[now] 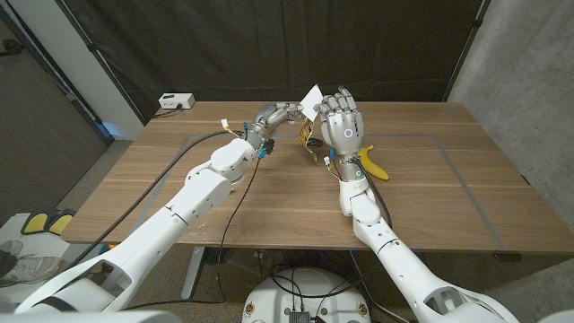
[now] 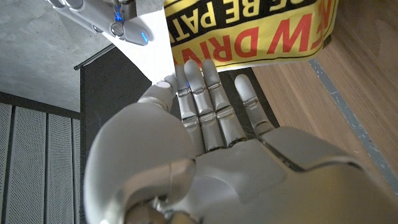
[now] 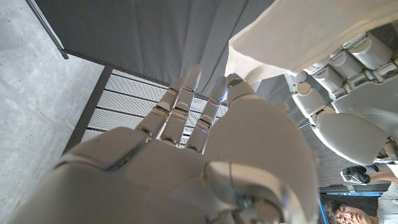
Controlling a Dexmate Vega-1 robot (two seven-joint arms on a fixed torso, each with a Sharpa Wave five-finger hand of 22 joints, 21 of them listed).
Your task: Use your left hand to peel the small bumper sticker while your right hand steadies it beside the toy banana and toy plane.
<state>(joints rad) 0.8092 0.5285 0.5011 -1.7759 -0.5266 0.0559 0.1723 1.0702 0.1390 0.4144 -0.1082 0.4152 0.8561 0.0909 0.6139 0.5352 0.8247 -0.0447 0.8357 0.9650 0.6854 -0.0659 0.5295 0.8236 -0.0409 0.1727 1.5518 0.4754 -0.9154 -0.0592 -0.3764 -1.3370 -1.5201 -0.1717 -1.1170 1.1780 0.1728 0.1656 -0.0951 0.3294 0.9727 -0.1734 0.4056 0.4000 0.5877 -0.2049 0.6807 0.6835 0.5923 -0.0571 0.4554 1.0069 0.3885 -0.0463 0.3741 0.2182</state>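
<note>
The small bumper sticker [image 1: 306,134] is held up above the table's back middle between both hands; it is yellow with red and black letters [image 2: 249,31]. Its white backing [image 1: 312,96] is partly split away from it [image 2: 146,53] [image 3: 298,31]. My left hand [image 1: 273,115] pinches the sticker's edge with thumb and fingers [image 2: 199,93]. My right hand [image 1: 342,123] is raised with fingers upward, and its fingertips [image 2: 121,25] pinch the white backing. The yellow toy banana [image 1: 373,163] lies on the table just right of the right wrist. I cannot make out the toy plane.
The wooden table [image 1: 269,193] has grey tape lines marking a rectangle. A white box [image 1: 176,101] sits at the back left corner. A black cable [image 1: 235,184] hangs along my left arm. A person [image 3: 348,211] is at the edge of the right wrist view.
</note>
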